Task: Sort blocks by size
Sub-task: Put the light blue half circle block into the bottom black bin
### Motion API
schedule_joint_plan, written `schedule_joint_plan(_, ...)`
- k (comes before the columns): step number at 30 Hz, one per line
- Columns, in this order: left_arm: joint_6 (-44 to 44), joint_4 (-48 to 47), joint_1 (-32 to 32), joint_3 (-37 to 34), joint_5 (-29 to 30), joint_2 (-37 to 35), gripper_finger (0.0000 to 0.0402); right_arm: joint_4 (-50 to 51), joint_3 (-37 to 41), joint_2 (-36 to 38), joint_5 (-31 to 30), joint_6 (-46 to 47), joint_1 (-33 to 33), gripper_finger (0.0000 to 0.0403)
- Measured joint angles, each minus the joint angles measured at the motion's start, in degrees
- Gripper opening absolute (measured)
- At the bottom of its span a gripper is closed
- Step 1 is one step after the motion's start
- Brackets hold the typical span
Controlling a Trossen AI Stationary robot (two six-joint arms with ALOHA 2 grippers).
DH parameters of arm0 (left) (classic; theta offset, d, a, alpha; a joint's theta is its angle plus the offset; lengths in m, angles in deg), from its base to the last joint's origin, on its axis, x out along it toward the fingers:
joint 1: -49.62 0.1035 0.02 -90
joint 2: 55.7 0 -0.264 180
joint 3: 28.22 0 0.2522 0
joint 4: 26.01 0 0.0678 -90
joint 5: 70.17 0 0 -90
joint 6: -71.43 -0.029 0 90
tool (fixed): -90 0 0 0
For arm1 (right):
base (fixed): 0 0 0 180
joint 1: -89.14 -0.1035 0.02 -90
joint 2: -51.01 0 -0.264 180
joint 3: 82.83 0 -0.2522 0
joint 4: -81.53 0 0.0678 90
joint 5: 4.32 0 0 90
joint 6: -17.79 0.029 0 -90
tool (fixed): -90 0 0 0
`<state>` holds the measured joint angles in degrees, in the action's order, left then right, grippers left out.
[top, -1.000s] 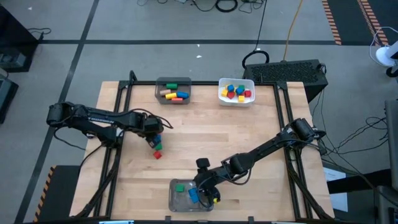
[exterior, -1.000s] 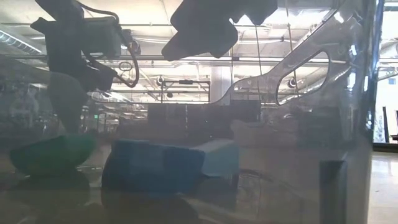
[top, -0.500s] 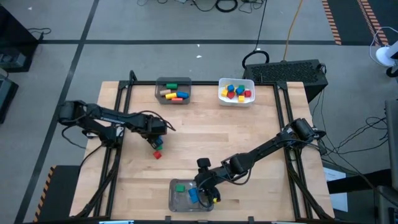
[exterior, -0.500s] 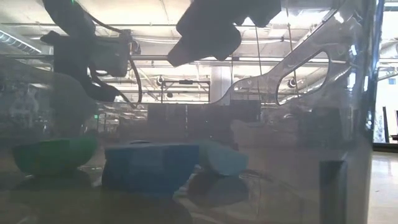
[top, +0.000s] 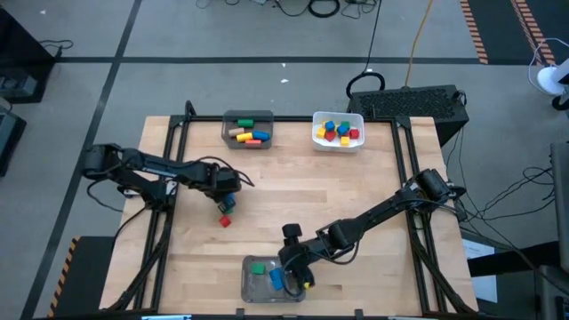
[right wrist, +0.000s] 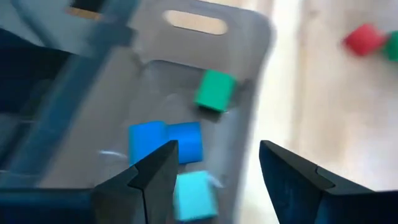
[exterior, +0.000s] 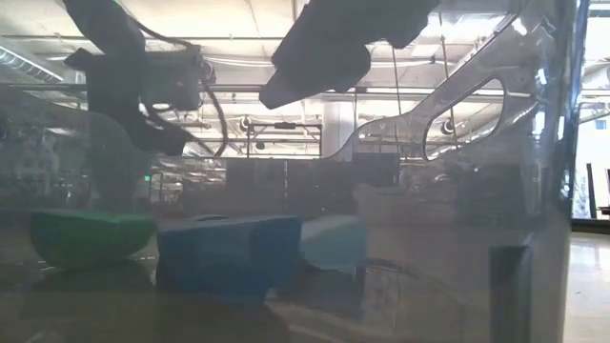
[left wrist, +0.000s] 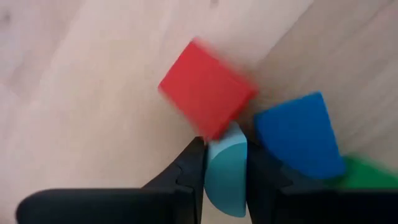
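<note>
Loose blocks lie on the wooden table (top: 356, 187) at the left: a red cube (left wrist: 207, 94), a blue rounded piece (left wrist: 298, 134), a green one (left wrist: 367, 174) and a light blue half-round block (left wrist: 225, 177). My left gripper (top: 226, 197) points down over them, shut on the light blue block (left wrist: 225, 186). My right gripper (right wrist: 217, 168) hangs open above the grey bin (top: 251, 286) at the near edge. That bin holds a green block (right wrist: 215, 90), blue blocks (right wrist: 165, 142) and a light blue one (right wrist: 194, 194). My left gripper pinches the light blue half-round block by its two opposite faces (left wrist: 214, 168) between the two fingers. The fingers come from above, pointing down. The block stands on the table, its far end against the red cube's corner.
At the far edge stand a grey bin (top: 247, 129) with longer bars and a white bin (top: 338, 131) with small cubes. The middle of the table between the arms is bare wood. In the low view the near bin's blocks (exterior: 229, 252) fill the foreground.
My left gripper has come down onto the loose blocks at the table's left. In the near bin the light blue block still lies beside the blue one. My right gripper has stayed over the bin.
</note>
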<state>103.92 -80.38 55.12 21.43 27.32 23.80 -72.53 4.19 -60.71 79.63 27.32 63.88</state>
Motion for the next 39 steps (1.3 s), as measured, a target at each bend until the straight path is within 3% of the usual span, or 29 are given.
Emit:
schedule_joint_plan(9,-4.1,2.1,-3.1,2.5,-2.5,-6.3,0.0079,-1.4,0.0,0.0,-15.2,-11.2,1.3,0.0212)
schedule_joint_plan(21,-15.0,15.7,-6.9,6.8,-21.1,-8.2,0.0079,-9.5,0.0,0.0,-14.9,-31.2,3.1,0.0212)
schedule_joint_plan(29,-15.4,23.2,-9.7,6.8,-26.7,-5.6,0.0079,-13.5,0.0,-2.0,-14.8,-42.1,5.2,0.0222)
schedule_joint_plan(36,-16.9,27.7,-12.2,6.8,-29.9,-2.7,0.0079,-14.7,0.0,-2.5,-14.7,-40.8,7.2,0.0229)
schedule_joint_plan(39,-16.9,29.1,-12.7,6.8,-30.0,-2.0,0.0079,-15.5,0.0,-2.5,-11.4,-42.2,7.5,0.0229)
